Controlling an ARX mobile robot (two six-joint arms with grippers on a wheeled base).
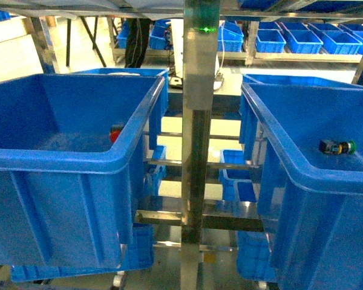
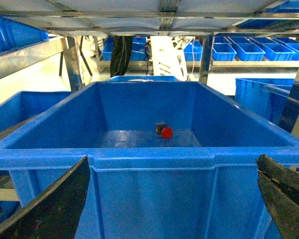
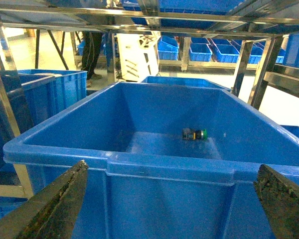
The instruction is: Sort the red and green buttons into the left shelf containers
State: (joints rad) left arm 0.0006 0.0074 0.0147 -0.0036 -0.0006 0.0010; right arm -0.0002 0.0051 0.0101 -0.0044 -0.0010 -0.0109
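Two deep blue containers stand side by side on the shelf. The left container (image 1: 66, 160) holds the red button (image 1: 116, 133), which lies near its far right wall and shows again in the left wrist view (image 2: 165, 131). On the floor of the right container (image 1: 302, 164) lies the green button (image 1: 337, 147), on its side (image 3: 194, 134). My left gripper (image 2: 174, 167) is open and empty, just short of the left container's near rim (image 2: 149, 157). In front of the right container's rim (image 3: 55, 149), my right gripper (image 3: 172, 169) is also open and empty. Neither gripper shows in the head view.
A steel upright post (image 1: 196, 151) stands between the two containers. Smaller blue crates (image 1: 302, 39) fill the far shelves, and more sit on the lower level (image 1: 236, 181). A shelf board (image 2: 159, 20) runs close overhead. Someone's dark legs (image 1: 136, 36) stand in the background.
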